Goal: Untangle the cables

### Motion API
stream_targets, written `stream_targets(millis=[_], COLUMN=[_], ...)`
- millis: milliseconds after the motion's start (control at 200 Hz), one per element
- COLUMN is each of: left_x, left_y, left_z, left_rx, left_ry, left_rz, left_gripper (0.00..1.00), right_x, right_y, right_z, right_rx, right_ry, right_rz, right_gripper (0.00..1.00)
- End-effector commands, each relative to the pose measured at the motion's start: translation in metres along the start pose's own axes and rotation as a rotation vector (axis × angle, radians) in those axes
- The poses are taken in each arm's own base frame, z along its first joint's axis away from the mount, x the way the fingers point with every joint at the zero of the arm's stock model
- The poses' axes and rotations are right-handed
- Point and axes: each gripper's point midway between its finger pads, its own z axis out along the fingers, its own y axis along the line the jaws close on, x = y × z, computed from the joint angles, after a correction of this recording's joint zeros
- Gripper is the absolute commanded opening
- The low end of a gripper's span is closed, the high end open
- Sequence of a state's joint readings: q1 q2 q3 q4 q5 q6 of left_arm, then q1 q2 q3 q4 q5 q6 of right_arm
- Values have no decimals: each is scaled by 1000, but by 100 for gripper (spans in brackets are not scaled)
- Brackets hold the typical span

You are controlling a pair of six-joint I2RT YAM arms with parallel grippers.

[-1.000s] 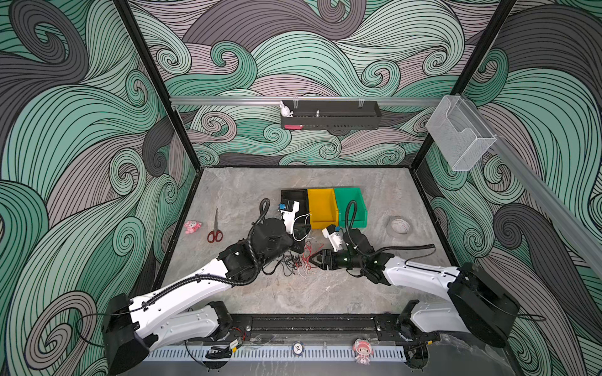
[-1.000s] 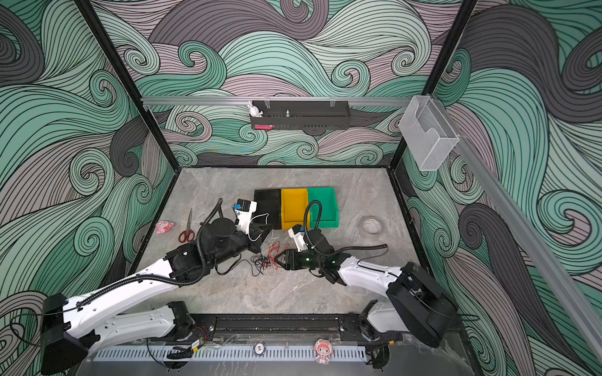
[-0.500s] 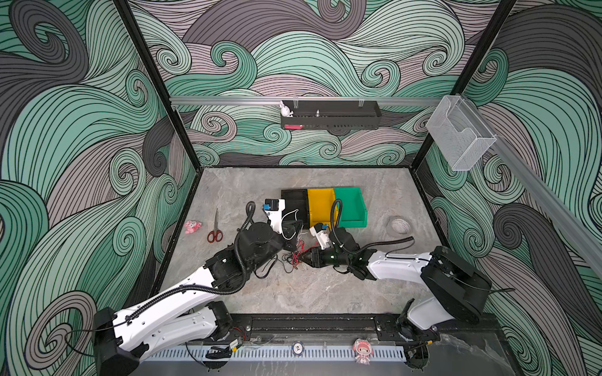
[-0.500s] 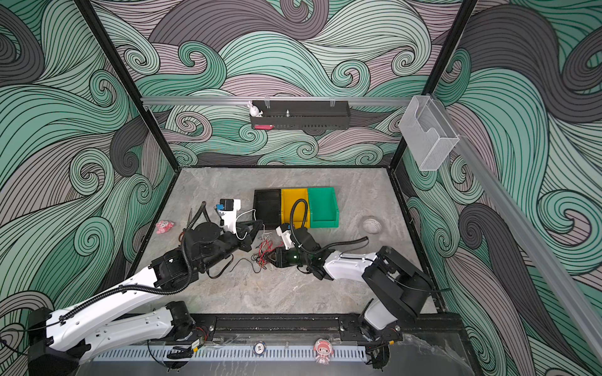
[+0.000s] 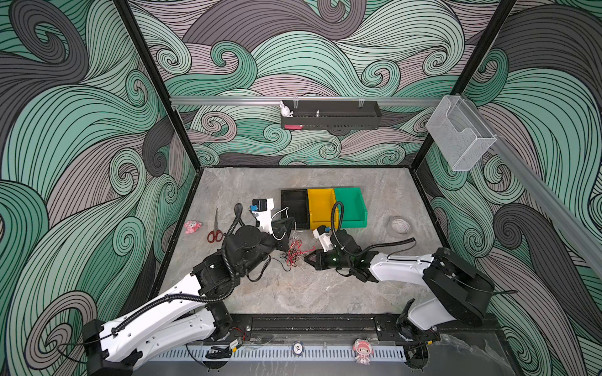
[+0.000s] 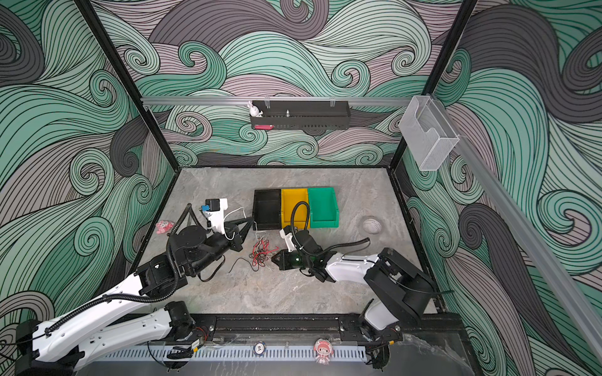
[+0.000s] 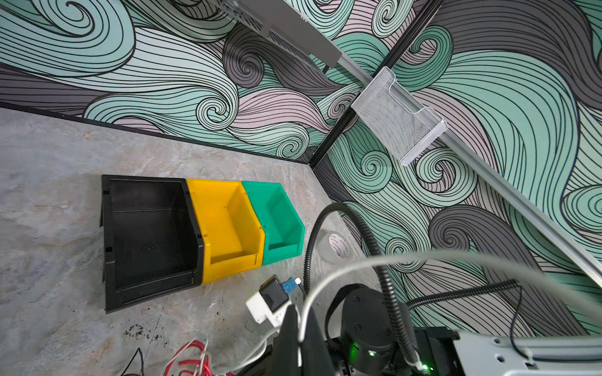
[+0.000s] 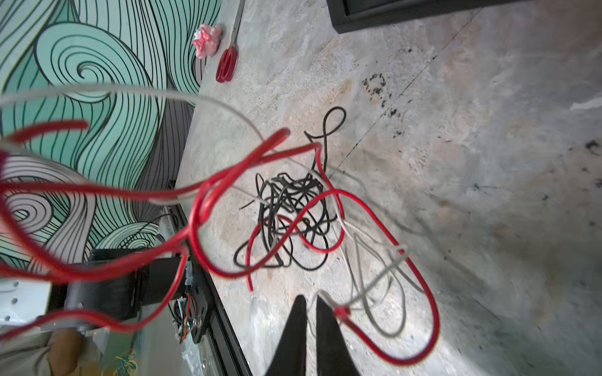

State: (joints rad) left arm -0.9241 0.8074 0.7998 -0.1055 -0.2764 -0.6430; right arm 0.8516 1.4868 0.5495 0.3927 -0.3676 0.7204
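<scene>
- Tangle of red, black and white cables [image 5: 294,255] on the grey table [image 5: 309,293], near its middle and just in front of the black bin [image 5: 294,195].
- Lies between the two arms, one at the heap's far left side and one at its right edge.
- Clenched tight: the left gripper [image 5: 291,224], its tips at the front edge of the black bin in both top views.
- In the left wrist view, fingers [image 7: 286,332] pressed together, with white and red strands running up towards them; cannot tell whether any strand is actually pinched.
- Low and pointing left at the heap: the right gripper [image 5: 306,258], jaws drawn in to a narrow slit.
- In the right wrist view, a white strand of the cables [image 8: 293,208] runs into that slit and is grasped at the tips; a red end touches the outside of one finger [image 8: 327,335].
- Black strands bunched flat on the table farther out; red loops raised and blurred close to that camera.
- Yellow bin [image 5: 321,208] and green bin [image 5: 350,205] touching in a row with the black one.
- Red-handled scissors [image 5: 215,228] and a pink toy [image 5: 192,226] near the left wall, well apart from the heap.
- Roll of tape [image 5: 400,225] off to the right.
</scene>
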Motion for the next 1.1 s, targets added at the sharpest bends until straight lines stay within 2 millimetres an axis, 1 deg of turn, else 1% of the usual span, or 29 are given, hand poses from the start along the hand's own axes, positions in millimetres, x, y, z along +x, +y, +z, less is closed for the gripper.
stream_targets(millis=[0, 35, 100, 165, 230, 285, 330, 380, 415, 450, 535, 600, 686, 746, 861, 926, 1001, 1096], left_x=[-6, -4, 0, 4, 6, 7, 9, 10, 11, 12, 14, 15, 16, 16, 18, 17, 15, 14], left_y=[10, 12, 15, 17, 17, 19, 20, 20, 19, 18, 15, 16, 16, 16, 16, 15, 14, 15], left_z=[-3, -1, 2, 5, 7, 8, 9, 10, 11, 12, 12, 11, 9, 8, 9, 8, 6, 3], left_rx=[-49, -55, -71, -75, -75, -80, -85, -86, -81, -74, -60, -59, -58, -51, -47, -43, -39, -37], left_ry=[-29, -22, -6, 7, 10, 10, 14, 21, 27, 33, 46, 50, 48, 44, 51, 48, 42, 38], left_rz=[8, 13, 20, 18, 14, 14, 15, 16, 13, 10, 3, -4, -14, -22, -30, -33, -34, -33], left_gripper=[0, 0, 0, 0, 0, 0, 0, 0, 0, 0, 0, 0, 0, 0, 0, 0, 0, 0], right_x=[-1, -2, -3, -7, -13, -15, -15, -15, -17, -19, -25, -25, -26, -26, -28, -28, -28, -27], right_y=[8, 11, 15, 25, 40, 58, 72, 82, 84, 85, 81, 79, 74, 68, 63, 61, 53, 38], right_z=[-19, -26, -39, -55, -70, -78, -81, -82, -81, -80, -72, -65, -55, -49, -41, -37, -36, -36], right_rx=[5, 3, 10, -9, -41, -93, -121, -129, -120, -112, -58, -37, -19, 3, 19, 30, 67, 124], right_ry=[-21, -31, -59, -101, -148, -167, -176, -185, -188, -187, -172, -152, -141, -136, -134, -127, -128, -142], right_rz=[-78, -100, -127, -153, -167, -188, -209, -227, -232, -235, -239, -243, -235, -230, -229, -229, -222, -208], right_gripper=[27, 31, 37, 42, 48, 52, 56, 67, 73, 76, 77, 75, 69, 59, 44, 32, 18, 9])
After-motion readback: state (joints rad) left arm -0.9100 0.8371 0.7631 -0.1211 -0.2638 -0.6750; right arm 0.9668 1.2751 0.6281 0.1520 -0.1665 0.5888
